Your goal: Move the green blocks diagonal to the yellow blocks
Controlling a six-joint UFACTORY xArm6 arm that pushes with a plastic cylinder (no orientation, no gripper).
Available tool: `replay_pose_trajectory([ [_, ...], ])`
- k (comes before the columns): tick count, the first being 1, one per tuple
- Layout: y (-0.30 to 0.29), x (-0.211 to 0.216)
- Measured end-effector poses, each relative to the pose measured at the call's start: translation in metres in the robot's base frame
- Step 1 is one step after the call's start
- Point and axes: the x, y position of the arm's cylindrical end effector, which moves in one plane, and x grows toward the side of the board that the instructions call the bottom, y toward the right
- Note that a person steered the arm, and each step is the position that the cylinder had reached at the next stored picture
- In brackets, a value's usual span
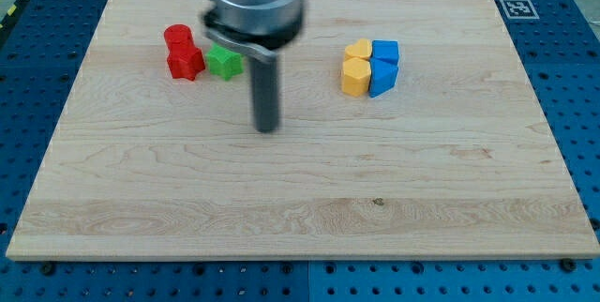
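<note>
A green star-shaped block (223,61) sits on the wooden board at the upper left, touching a red block (186,62) on its left; a second red block (176,37) lies just above that one. Two yellow blocks sit right of centre near the top: a heart-like one (356,52) above a hexagonal one (354,76). Two blue blocks (384,52) (382,77) touch their right sides. My tip (268,129) rests on the board below and to the right of the green block, apart from it. Only one green block shows; the arm's body may hide another.
The arm's grey cylindrical body (255,2) covers part of the board's top edge. The board (300,208) lies on a blue perforated table. A fiducial marker (517,7) sits off the board's top right corner.
</note>
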Motion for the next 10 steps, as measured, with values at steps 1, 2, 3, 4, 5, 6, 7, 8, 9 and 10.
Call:
replay_pose_trajectory([
  [1, -0.021, -0.028],
  [2, -0.026, -0.028],
  [3, -0.040, -0.031],
  [4, -0.041, -0.033],
  [5, -0.041, -0.043],
  [6, -0.042, -0.053],
  [7, -0.039, -0.060],
  [8, -0.026, -0.074],
  [9, 0.001, -0.094],
  [10, 0.035, -0.106],
])
